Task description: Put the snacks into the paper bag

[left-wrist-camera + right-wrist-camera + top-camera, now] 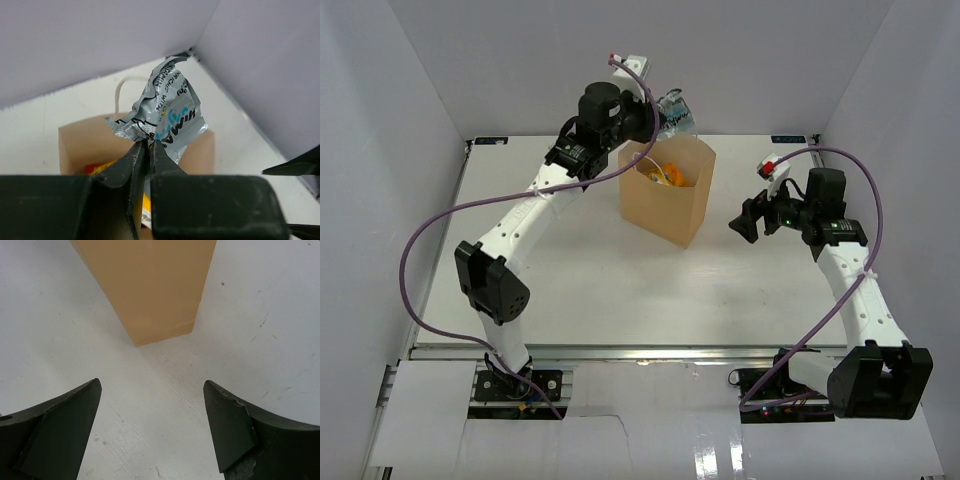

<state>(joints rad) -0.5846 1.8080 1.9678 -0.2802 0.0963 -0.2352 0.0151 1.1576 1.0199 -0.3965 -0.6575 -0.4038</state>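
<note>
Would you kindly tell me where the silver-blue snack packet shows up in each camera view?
Top external: upper centre, silver-blue packet in the left end effector, above the paper bag.
Left wrist: centre of frame, pinched in that end effector, bag below.
Right wrist: not in view.
Shared landmark: the paper bag, in all three.

On the grey-blue pack (170, 115) we can read, upside down, "ENRICHED WITH" and bigger letters beginning "HIMA"; the rest is crumpled.

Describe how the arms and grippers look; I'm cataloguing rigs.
The left arm and right arm are white tubes with black joints, each trailing a purple cable. The left gripper and right gripper have black, wedge-shaped fingers.
</note>
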